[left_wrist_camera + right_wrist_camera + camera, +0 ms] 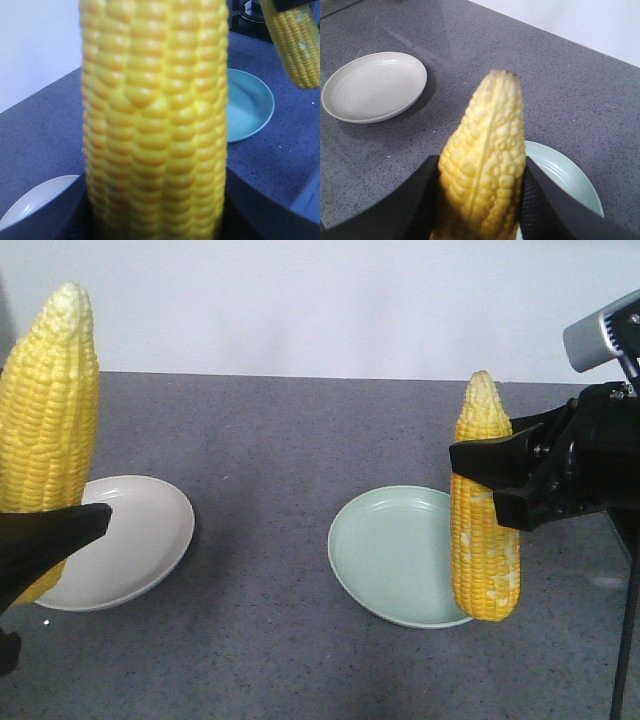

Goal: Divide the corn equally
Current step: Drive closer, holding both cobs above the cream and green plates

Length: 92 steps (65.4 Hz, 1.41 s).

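Corn: two cobs in view, both off the desk (280,460), long axis approx. vertical, tapered tip up. Left cob (48,420) pinched low down in left tool (40,530). Right cob (486,520) pinched near mid-length in right tool (497,483), fingers pressed on opp. sides.

Key relation, right side: green plate (385,570) flat below. Cob base hanging by the plate's right rim, plate centre to the left of the tool. Judged: needs a shift left and a tilt toward horizontal before release, else likely to roll off the rim.

Left side: white plate (140,540) lying right of and beyond the cob, apparently not under it. Same tilt needed, w/ a longer reach. Each arm nearer its own plate.

Both plates seen bare. Not visible: remaining cobs, if any. Cut off at frame edge: left cob base and most of left tool. Hard to tell: gap between right cob base and plate. Left wrist view filled in the middle by blurred kernels.
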### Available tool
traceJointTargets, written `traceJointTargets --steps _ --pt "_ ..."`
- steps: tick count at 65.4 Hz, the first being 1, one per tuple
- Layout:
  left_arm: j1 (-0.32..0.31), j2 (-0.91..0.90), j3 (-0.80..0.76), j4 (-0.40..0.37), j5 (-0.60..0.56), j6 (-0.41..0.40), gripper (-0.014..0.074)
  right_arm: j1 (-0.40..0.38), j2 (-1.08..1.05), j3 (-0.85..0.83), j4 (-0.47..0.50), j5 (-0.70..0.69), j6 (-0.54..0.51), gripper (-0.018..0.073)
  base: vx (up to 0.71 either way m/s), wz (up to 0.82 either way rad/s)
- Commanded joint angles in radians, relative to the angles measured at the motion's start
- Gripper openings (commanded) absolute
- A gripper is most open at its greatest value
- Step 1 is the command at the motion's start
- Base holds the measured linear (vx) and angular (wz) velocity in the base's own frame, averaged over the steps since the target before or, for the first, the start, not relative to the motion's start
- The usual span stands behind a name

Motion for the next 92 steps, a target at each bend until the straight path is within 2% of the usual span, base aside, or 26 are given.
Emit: traceJointTargets --steps 1,92 --pt "-0.003 -0.008 -0.022 -0.011 -0.075 -0.009 0.0354 -0.006 -0.019 -0.028 0.028 -0.043 -0.008 0.0153 0.05 -0.01" --pt "-0.003 -0.008 -0.022 -0.011 -0.075 -0.009 0.0354 -0.006 -0.019 -0.028 0.030 -0.043 -0.008 0.0153 0.02 -0.01"
